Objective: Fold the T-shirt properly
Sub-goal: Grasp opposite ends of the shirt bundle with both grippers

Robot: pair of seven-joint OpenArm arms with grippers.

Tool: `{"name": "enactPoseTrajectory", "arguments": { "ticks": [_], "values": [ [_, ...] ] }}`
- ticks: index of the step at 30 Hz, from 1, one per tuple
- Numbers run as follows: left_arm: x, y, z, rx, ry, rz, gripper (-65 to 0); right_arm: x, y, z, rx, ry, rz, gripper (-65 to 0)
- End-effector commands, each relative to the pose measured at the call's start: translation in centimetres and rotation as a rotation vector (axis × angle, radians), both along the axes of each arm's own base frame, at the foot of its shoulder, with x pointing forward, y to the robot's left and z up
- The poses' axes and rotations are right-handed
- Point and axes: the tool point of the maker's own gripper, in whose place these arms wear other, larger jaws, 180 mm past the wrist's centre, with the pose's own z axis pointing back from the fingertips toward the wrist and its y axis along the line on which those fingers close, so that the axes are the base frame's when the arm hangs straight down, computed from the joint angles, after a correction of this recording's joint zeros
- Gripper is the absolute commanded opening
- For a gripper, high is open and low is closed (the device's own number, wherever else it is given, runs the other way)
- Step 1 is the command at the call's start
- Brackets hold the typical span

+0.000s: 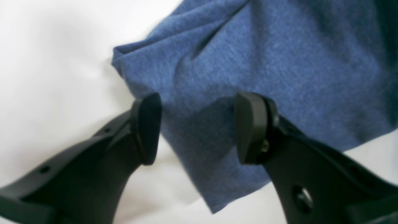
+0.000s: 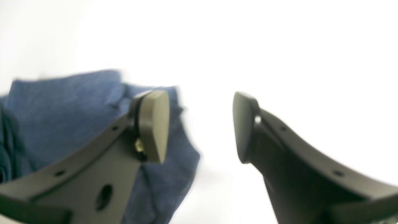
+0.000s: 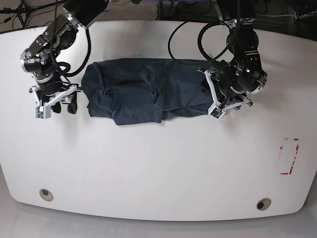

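The T-shirt (image 3: 143, 91) lies crumpled in a long dark-blue band across the far half of the white table (image 3: 158, 168). My left gripper (image 3: 213, 100) is at the shirt's right end. In the left wrist view its jaws (image 1: 197, 127) stand apart over a corner of the blue cloth (image 1: 248, 62), which fills the gap between them. My right gripper (image 3: 64, 106) hovers just off the shirt's left end. It is open (image 2: 202, 127) with only white table between its fingers, and the shirt (image 2: 62, 118) lies beside and behind one finger.
A red rectangular mark (image 3: 290, 156) sits near the table's right edge. Two round holes (image 3: 45, 193) (image 3: 262, 203) lie near the front edge. Cables (image 3: 188, 34) trail along the back behind the arms.
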Motion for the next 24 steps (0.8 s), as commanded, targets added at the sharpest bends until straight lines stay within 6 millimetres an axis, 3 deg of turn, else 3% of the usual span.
{"name": "enactPoseTrajectory", "arguments": {
  "ticks": [1,10,13,17,20,24],
  "values": [
    [0.8,0.2,1.0,0.008,-0.04,0.004,-33.3,0.5,0.4,0.7,0.065,-0.038,0.022,-33.1],
    [0.2,0.6,0.0,0.01,-0.072,0.003,-34.0,-0.2,0.4,-0.3,0.184,-0.031,0.049,-33.1],
    [-0.4,0.9,-1.3,0.0,-0.051,-0.01,-40.6,-0.7,-0.7,0.0,0.182,-0.04,0.037,-33.1],
    [-1.3,0.9,-3.7,-0.035,0.027,-0.016,-54.0,-0.7,-0.2,0.3,0.256,-0.069,0.058,-33.1],
    [-1.9,1.7,-5.2,-0.038,0.076,-0.017,-56.5,-1.2,-0.4,-0.5,0.333,-0.045,0.074,-33.0],
    [-1.2,1.9,-5.3,-0.059,0.051,-0.017,-56.8,-1.6,-0.3,-2.5,0.479,-0.021,0.067,-32.0]
  ]
}}
